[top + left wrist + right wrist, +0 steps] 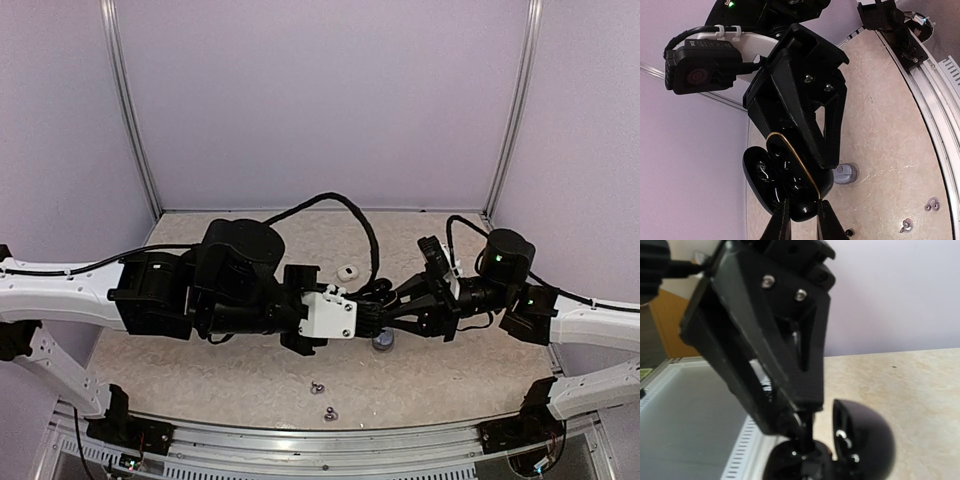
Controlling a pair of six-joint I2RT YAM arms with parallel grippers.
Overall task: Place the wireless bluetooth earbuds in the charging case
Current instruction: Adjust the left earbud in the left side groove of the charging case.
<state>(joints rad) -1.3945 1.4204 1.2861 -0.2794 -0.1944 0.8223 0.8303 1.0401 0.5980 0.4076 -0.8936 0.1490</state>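
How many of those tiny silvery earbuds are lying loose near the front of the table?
2. One earbud lies just in front of where the two arms meet. The second earbud sits close beside it, nearer the front edge. More may be hidden from view.

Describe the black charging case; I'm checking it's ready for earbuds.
The charging case is glossy black, rounded, hinged open, with a thin gold line on one rim and dark wells inside. Its end is pinched by the left gripper, while the right gripper holds the case between its fingers. Well contents unclear.
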